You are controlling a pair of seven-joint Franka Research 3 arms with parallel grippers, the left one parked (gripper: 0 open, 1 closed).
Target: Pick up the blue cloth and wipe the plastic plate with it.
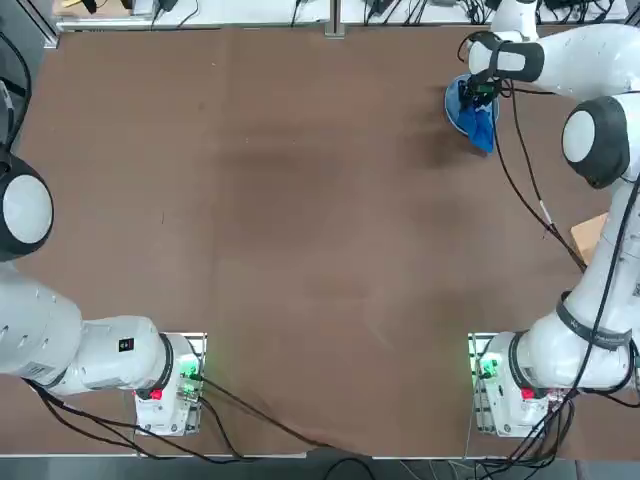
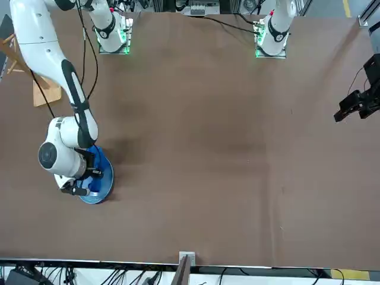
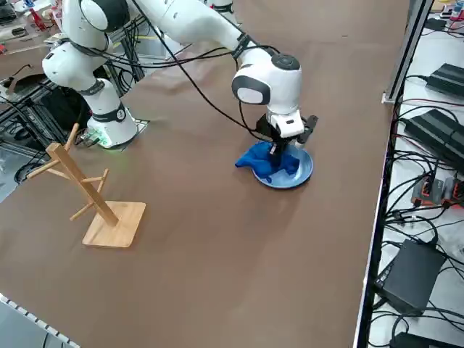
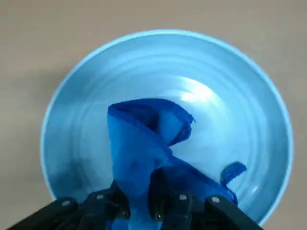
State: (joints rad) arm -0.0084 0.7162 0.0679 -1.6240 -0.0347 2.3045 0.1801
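Note:
The light sky-blue plastic plate (image 4: 220, 91) lies at the far right of the table (image 1: 300, 220). My right gripper (image 4: 158, 203) hangs just over it, shut on the blue cloth (image 4: 141, 143). The darker blue cloth trails from the fingers onto the plate's inside and drapes over one part of the rim. In the right side view the gripper (image 3: 279, 151) points straight down at the plate (image 3: 303, 170), with the cloth (image 3: 262, 161) bunched on the side towards the arm bases. From overhead the cloth (image 1: 480, 128) covers part of the plate (image 1: 455, 105).
A wooden peg rack (image 3: 98, 199) on a square base stands on the table near the right arm's base, well away from the plate. The table's far edge (image 3: 377, 210) runs close behind the plate, with cables and power bricks on the floor past it.

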